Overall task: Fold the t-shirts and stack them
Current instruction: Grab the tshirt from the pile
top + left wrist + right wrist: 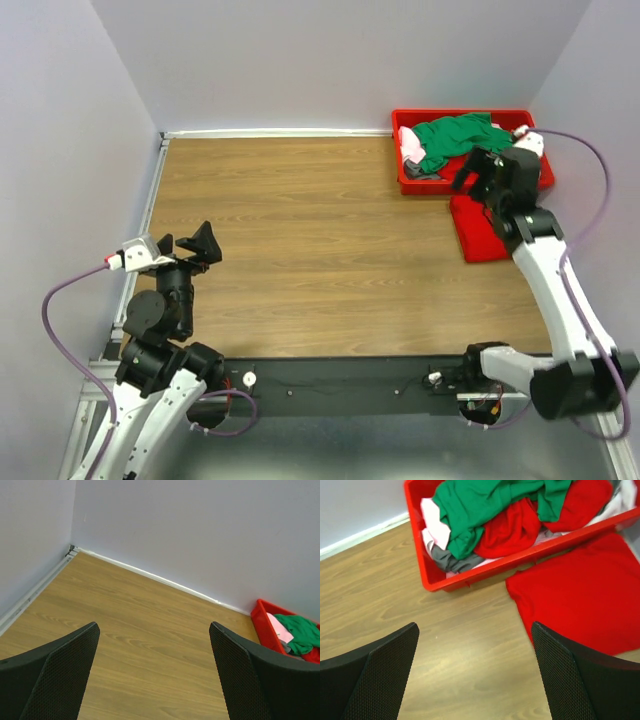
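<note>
Right tool (474,630), spread and empty, is hovering near the bin (470,577); fetching is starting, likely calling for a reach onto the green shirt (485,505).

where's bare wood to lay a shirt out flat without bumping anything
The table is bare wood from its left edge across to the red bin and the flat red t-shirt; only the left gripper hangs over the near-left part. The far right corner is crowded: bin heaped with the green t-shirt and others, right gripper close by.
</note>
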Tool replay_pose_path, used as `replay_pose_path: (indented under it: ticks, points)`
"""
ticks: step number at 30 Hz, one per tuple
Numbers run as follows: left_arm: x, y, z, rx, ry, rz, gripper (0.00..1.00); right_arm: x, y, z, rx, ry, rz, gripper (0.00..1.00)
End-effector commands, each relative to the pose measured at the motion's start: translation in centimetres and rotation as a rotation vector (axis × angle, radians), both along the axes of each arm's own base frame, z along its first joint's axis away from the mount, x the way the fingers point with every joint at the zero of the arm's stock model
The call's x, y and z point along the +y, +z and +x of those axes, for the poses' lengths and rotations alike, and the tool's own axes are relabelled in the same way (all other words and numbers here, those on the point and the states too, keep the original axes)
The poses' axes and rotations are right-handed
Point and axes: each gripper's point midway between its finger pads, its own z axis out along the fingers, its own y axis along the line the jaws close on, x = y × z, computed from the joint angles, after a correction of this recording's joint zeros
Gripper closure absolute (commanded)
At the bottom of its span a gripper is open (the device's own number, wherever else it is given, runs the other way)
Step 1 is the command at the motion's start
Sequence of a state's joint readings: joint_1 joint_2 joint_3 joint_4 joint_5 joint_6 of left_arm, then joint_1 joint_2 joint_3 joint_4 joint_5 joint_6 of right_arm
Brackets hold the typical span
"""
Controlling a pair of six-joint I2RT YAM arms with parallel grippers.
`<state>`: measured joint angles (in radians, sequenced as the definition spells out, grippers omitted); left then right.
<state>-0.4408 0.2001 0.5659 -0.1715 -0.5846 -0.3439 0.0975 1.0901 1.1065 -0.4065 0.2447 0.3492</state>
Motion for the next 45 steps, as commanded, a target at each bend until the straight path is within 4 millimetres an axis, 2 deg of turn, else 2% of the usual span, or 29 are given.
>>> replay_pose_path:
  ticks: [1,2,3,4,7,8,9,10,11,13,17,19,22,23,25,27,28,29,30,33,36,37,38,39,40,41,42,43,45]
  points:
    - [-0.6,1.0,0.2,-0.042,-0.029,0.008,0.01,0.5,-0.6,5.8,0.013,-0.037,0.043,0.0]
    - [-0.7,1.0,0.2,-0.043,-0.036,0.011,0.02,0.3,-1.3,7.1,0.031,-0.044,0.042,0.0]
    - [-0.9,1.0,0.3,-0.042,-0.042,0.014,0.01,0.1,-0.4,8.6,0.012,-0.045,0.064,0.0]
    - [-0.8,1.1,0.2,-0.045,-0.038,0.016,0.02,0.1,-3.4,10.7,0.07,-0.044,0.072,0.01]
    - [-0.8,1.1,0.3,-0.049,-0.039,0.025,0.02,-1.3,-3.7,14.7,0.062,-0.08,0.116,0.1]
    - [-0.7,1.1,0.3,-0.048,-0.035,0.033,0.01,-1.9,-6.4,16.2,0.109,-0.101,0.125,0.12]
    - [-0.7,1.1,0.3,-0.047,-0.034,0.032,0.01,-1.9,-6.8,17.2,0.108,-0.12,0.153,0.15]
    - [-0.7,1.1,0.4,-0.047,-0.034,0.034,0.01,-3.9,-5.7,18.5,0.066,-0.168,0.165,0.19]
    - [-0.7,1.1,0.4,-0.045,-0.032,0.036,0.02,-4.6,-8.1,19.7,0.1,-0.183,0.189,0.23]
    - [-0.7,1.1,0.4,-0.045,-0.031,0.036,0.02,-5.3,-7.7,21.7,0.069,-0.195,0.195,0.27]
    - [-0.6,1.0,0.4,-0.043,-0.023,0.037,0.01,-6.6,-9.7,24.3,0.075,-0.226,0.198,0.29]
    - [-0.5,0.9,0.5,-0.04,-0.02,0.038,0.02,-7.4,-11.7,25.2,0.095,-0.247,0.204,0.29]
    - [-0.6,0.8,0.6,-0.034,-0.02,0.041,0.02,-7.9,-12.5,26.4,0.088,-0.245,0.215,0.3]
    - [-0.6,0.7,0.7,-0.032,-0.021,0.043,0.01,-8.3,-14.1,26.8,0.11,-0.25,0.219,0.3]
    - [-0.7,0.7,0.8,-0.026,-0.023,0.047,0.02,-8.6,-14.3,27.6,0.1,-0.244,0.228,0.3]
    - [-0.8,0.6,0.9,-0.023,-0.026,0.049,0.02,-8.8,-15.9,28.3,0.115,-0.232,0.231,0.3]
    - [-0.8,0.5,1.0,-0.02,-0.027,0.052,0.02,-9.0,-15.2,29.0,0.095,-0.225,0.232,0.31]
    - [-0.8,0.5,1.0,-0.018,-0.024,0.052,0.02,-9.0,-16.4,29.4,0.108,-0.217,0.235,0.34]
    - [-0.9,0.4,1.1,-0.016,-0.027,0.056,0.02,-8.9,-16.3,29.7,0.103,-0.206,0.231,0.37]
    - [-0.9,0.4,1.2,-0.012,-0.026,0.058,0.02,-8.6,-14.1,30.1,0.068,-0.165,0.212,0.65]
    - [-0.8,0.3,1.3,-0.01,-0.023,0.06,0.02,-8.5,-11.7,29.0,0.051,-0.148,0.188,0.75]
    - [-0.8,0.3,1.3,-0.012,-0.022,0.06,0.02,-8.5,-8.2,28.3,0.001,-0.143,0.175,0.83]
    - [-0.8,0.4,1.3,-0.012,-0.022,0.06,0.01,-8.7,-8.1,27.5,0.011,-0.147,0.164,0.86]
    - [-0.8,0.4,1.3,-0.014,-0.023,0.062,0.02,-8.7,-6.6,26.8,-0.007,-0.145,0.142,0.89]
    - [-0.8,0.5,1.3,-0.017,-0.026,0.062,0.02,-8.9,-3.5,25.8,-0.051,-0.154,0.124,0.92]
    - [-0.8,0.5,1.3,-0.019,-0.026,0.062,0.02,-9.1,-1.7,25.0,-0.076,-0.158,0.107,0.93]
    - [-0.9,0.6,1.2,-0.023,-0.032,0.063,0.02,-9.2,-1.3,24.0,-0.07,-0.156,0.079,0.97]
    - [-0.9,0.8,1.1,-0.029,-0.036,0.064,0.01,-9.3,2.0,22.6,-0.124,-0.164,0.06,0.99]
    - [-1.0,0.8,1.1,-0.033,-0.042,0.067,0.01,-9.5,4.4,21.1,-0.156,-0.168,0.025,0.99]
